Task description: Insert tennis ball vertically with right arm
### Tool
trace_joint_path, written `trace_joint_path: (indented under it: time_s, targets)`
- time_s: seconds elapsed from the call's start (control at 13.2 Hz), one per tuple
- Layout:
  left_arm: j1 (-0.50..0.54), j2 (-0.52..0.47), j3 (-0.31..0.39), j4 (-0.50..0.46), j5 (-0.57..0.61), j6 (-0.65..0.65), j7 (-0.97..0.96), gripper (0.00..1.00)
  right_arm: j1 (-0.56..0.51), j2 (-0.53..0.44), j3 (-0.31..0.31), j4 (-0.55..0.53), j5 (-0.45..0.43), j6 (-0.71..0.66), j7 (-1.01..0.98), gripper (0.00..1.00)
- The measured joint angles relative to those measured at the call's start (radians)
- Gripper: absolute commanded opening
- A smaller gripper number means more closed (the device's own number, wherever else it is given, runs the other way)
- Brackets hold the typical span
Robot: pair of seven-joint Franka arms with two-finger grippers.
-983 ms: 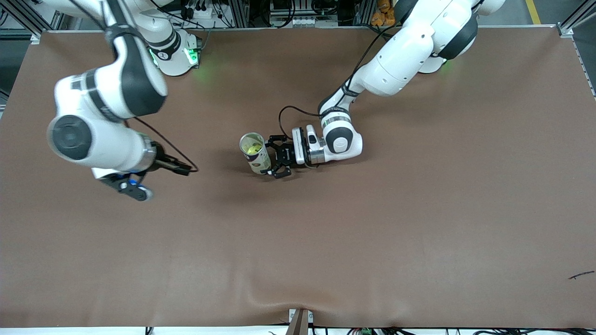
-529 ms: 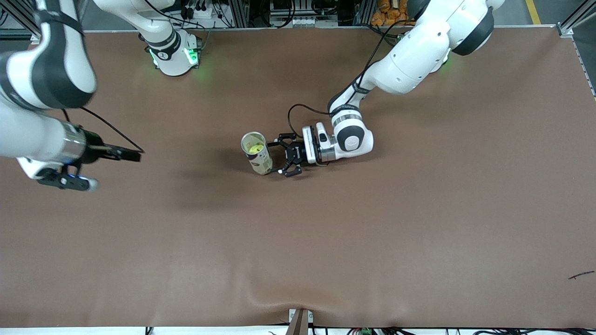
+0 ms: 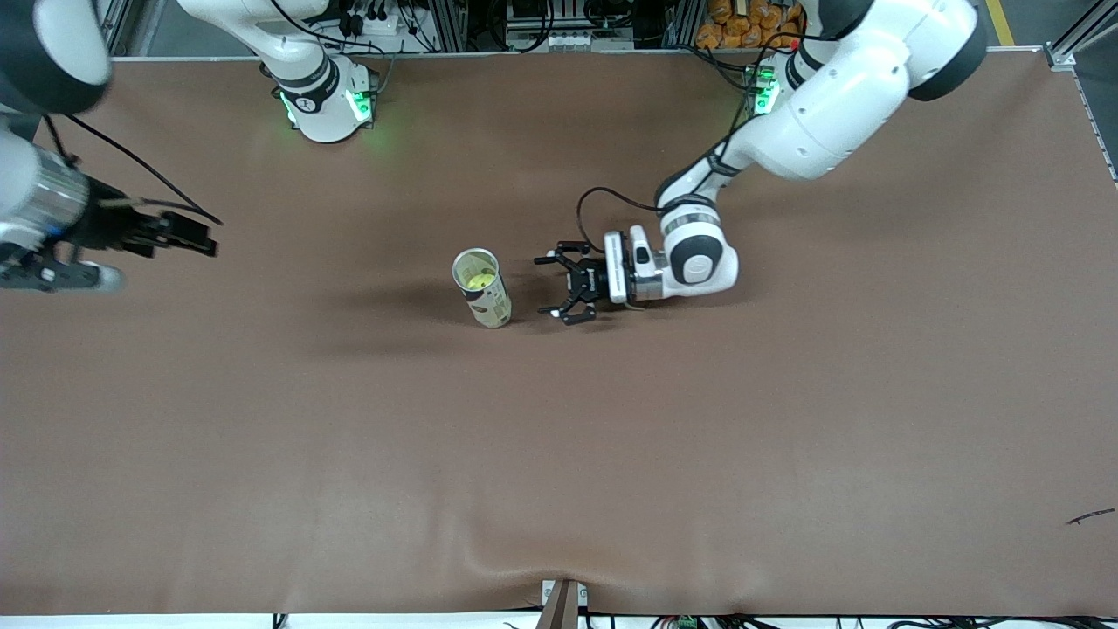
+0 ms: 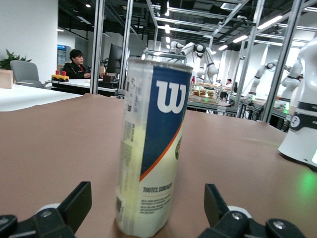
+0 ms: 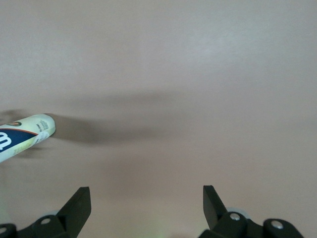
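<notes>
Both arms are glossy white with rounded shells and dark grey to black bands at the joints. The left arm point(image 3: 838, 87) ends in a white wrist with a round grey cap on its side, a silver ring, and a white camera block ahead of it; a thin black cable loops from the forearm to that wrist. The left gripper point(image 3: 559, 284) is black, with angular linkage fingers carrying small pale tips and silver screws at the knuckles. The right arm point(image 3: 35, 183) shows a metallic silver wrist ring, a black cable, and a blue mark. The right gripper point(image 5: 143, 210) has black fingers with silver screws. Both bases glow green.
</notes>
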Motion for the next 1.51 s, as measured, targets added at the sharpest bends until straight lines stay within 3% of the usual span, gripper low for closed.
trace_joint_path:
  time_s: [0.38, 0.61, 0.83, 1.21, 1.51]
  targets:
    - [0.153, -0.127, -0.008, -0.047, 0.352, -0.005, -0.182, 1.0, -0.113, -0.033, 0.047, 0.117, 0.0, -0.185, 0.006, 1.0]
    - [0.26, -0.164, -0.008, -0.047, 0.58, -0.017, -0.319, 1.0, -0.109, -0.035, 0.078, 0.152, 0.001, -0.232, 0.028, 1.0]
    - [0.349, -0.177, -0.008, -0.03, 0.76, -0.109, -0.427, 1.0, -0.07, -0.036, 0.084, 0.19, 0.0, -0.238, 0.025, 1.0]
    - [0.426, -0.18, -0.007, 0.077, 1.009, -0.24, -0.658, 1.0, -0.067, -0.036, 0.054, 0.203, -0.037, -0.239, -0.08, 1.0]
    - [0.448, -0.203, 0.022, 0.225, 1.239, -0.379, -0.919, 1.0, -0.054, -0.028, 0.055, 0.204, -0.061, -0.222, -0.085, 1.0]
